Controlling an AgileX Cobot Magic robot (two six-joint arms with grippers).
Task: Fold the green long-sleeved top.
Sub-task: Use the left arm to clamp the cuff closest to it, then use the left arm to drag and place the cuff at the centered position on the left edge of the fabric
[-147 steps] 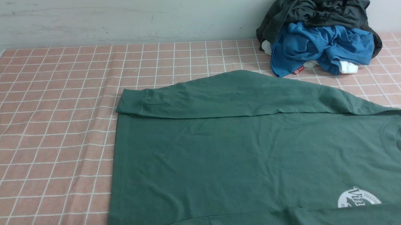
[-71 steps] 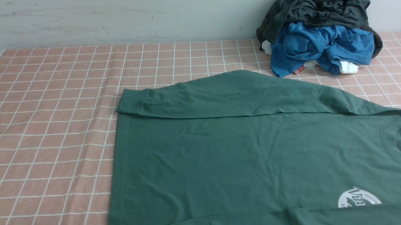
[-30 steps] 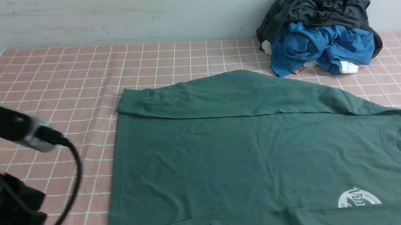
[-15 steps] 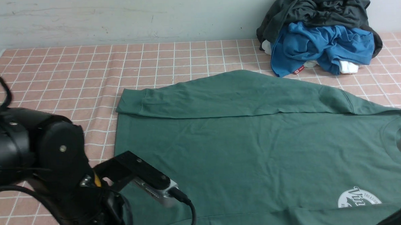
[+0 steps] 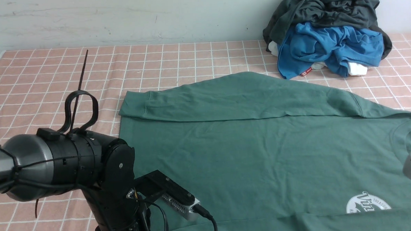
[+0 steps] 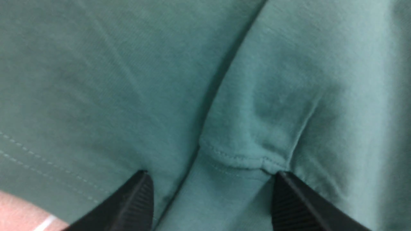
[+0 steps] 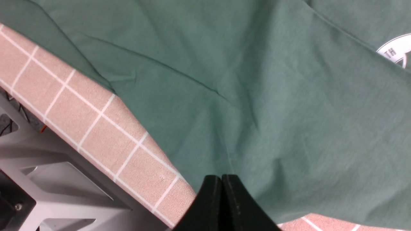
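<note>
The green long-sleeved top lies flat on the table, neck to the right and hem to the left. Its far sleeve is folded across the body, with the cuff at the left. The white logo shows near the front right. My left arm hangs over the near hem corner, its fingers hidden in the front view. My left gripper is open, its fingertips on either side of a stitched cuff seam of the near sleeve. My right gripper is shut and empty well above the top, by the table's front edge.
A pile of clothes sits at the back right, a dark grey garment over a bright blue one. The pink checked tablecloth covers the table. The table's front edge and grey frame show in the right wrist view.
My left arm has swung in from the left to the top's near hem corner. My right arm has come in at the right edge. The top has not moved.
</note>
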